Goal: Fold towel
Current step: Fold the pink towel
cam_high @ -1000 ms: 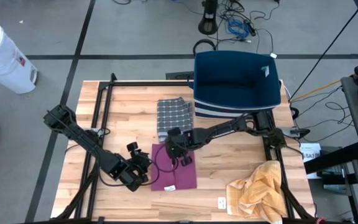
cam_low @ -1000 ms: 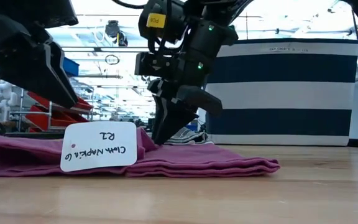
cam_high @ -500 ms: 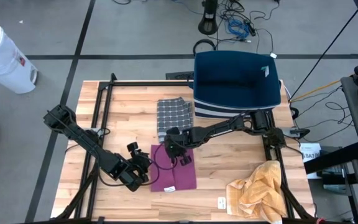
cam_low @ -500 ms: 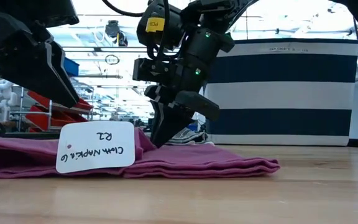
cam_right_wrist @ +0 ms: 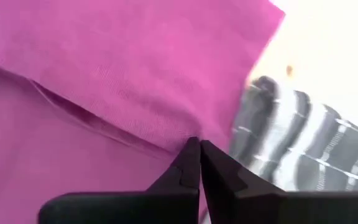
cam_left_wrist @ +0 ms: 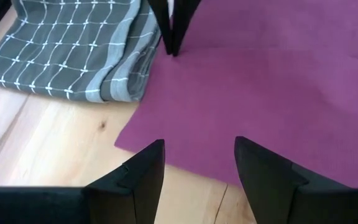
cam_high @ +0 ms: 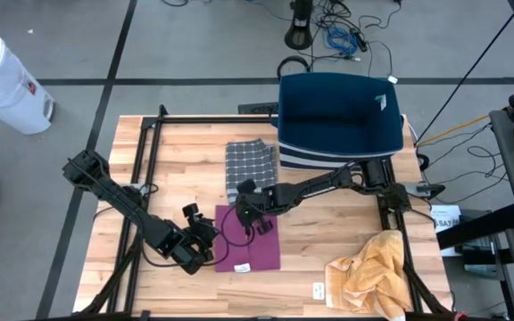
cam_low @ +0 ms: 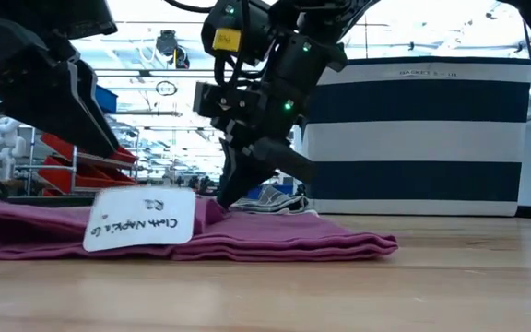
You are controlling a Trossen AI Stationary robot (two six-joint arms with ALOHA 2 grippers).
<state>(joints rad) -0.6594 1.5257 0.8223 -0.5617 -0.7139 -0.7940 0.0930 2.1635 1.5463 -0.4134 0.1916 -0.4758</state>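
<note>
The right tool (cam_low: 221, 198), closed on the towel's (cam_high: 255, 245) back edge, likely positions a fold, while the left tool (cam_left_wrist: 197, 168) waits wide beside it.

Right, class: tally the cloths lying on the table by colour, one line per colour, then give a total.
Purple cloth: 1
Grey checked cloth: 1
Yellow cloth: 1
Total: 3 cloths
</note>
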